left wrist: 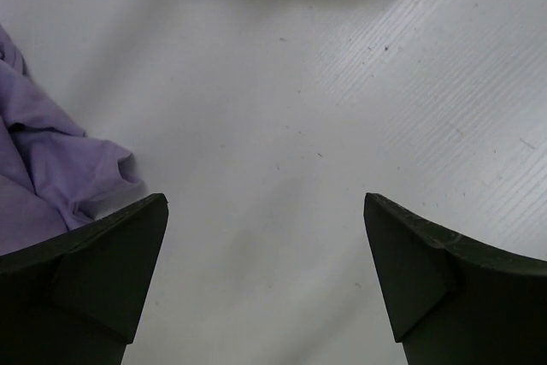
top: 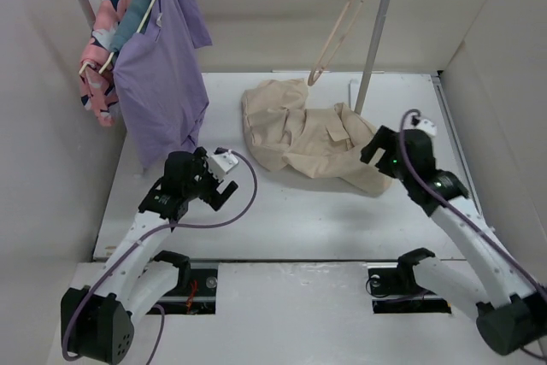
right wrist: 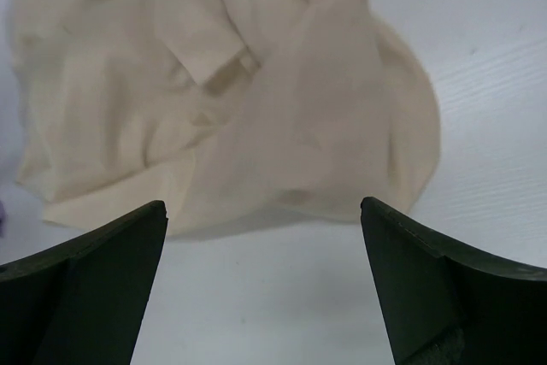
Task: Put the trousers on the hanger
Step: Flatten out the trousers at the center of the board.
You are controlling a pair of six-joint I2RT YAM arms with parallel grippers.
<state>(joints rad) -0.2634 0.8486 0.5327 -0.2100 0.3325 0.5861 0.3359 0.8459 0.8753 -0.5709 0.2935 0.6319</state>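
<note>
The beige trousers (top: 308, 137) lie crumpled on the white table at centre back, and fill the upper half of the right wrist view (right wrist: 231, 91). The pale pink-beige hanger (top: 340, 27) hangs by its hook from the rail above them, empty. My right gripper (top: 376, 144) is open and empty at the trousers' right edge, well above the cloth (right wrist: 265, 211). My left gripper (top: 215, 179) is open and empty over bare table left of the trousers (left wrist: 265, 211), beside the purple shirt's hem.
A purple shirt (top: 162, 66) and a pink patterned garment (top: 102, 40) hang on wooden hangers at the rail's left end; the purple hem shows in the left wrist view (left wrist: 51, 177). The rack's right post (top: 373, 49) stands behind the trousers. Walls enclose both sides.
</note>
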